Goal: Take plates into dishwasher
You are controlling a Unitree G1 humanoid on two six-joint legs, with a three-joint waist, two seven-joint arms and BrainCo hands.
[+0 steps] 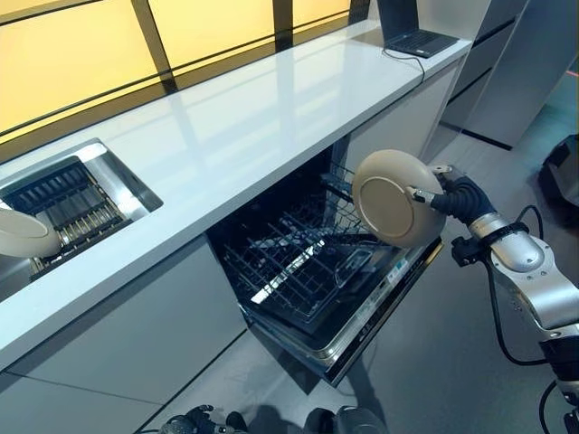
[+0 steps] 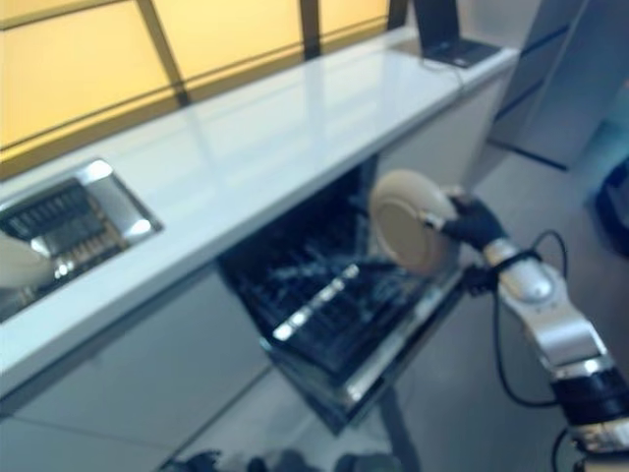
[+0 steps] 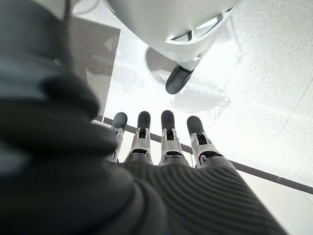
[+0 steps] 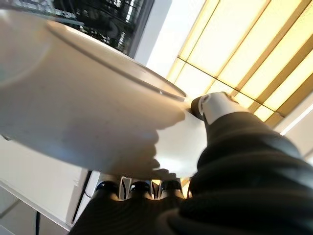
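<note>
Pinching a round, smooth beige plate [image 1: 394, 198], the right hand [image 1: 450, 196] fingers hold it above the wire dishwasher rack [image 1: 298, 262].

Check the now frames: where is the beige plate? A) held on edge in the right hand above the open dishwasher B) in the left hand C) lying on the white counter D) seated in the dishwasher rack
A: the right hand pinches the plate by its rim, on edge, over the pulled-out dishwasher rack.
</note>
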